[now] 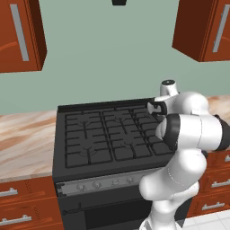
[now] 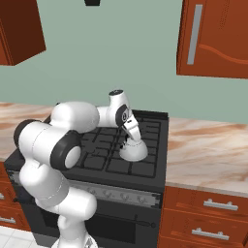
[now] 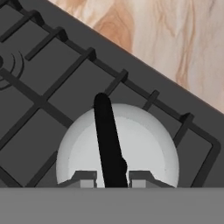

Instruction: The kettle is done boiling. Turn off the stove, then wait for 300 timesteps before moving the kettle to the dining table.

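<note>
The small silver-grey kettle (image 2: pixel 134 152) sits on a front right burner of the black stove (image 2: pixel 145 170). My gripper (image 2: pixel 129 140) reaches down onto it from above. In the hand view the kettle (image 3: pixel 144 140) lies right under the hand, and its thin black handle (image 3: pixel 107 131) runs between my two fingertips (image 3: pixel 85 178). The gripper (image 3: pixel 113 179) is shut on that handle. In the left base view my arm hides the kettle, while the stove (image 1: pixel 90 134) and its grey knob strip (image 1: pixel 103 183) show. The dining table is out of view.
Marbled wall counters flank the stove, one on the left (image 1: pixel 22 143) and one on the right (image 2: pixel 208 150). Red-brown upper cabinets (image 2: pixel 218 38) hang above, and drawers with silver handles (image 2: pixel 213 206) sit below. The other burners hold nothing.
</note>
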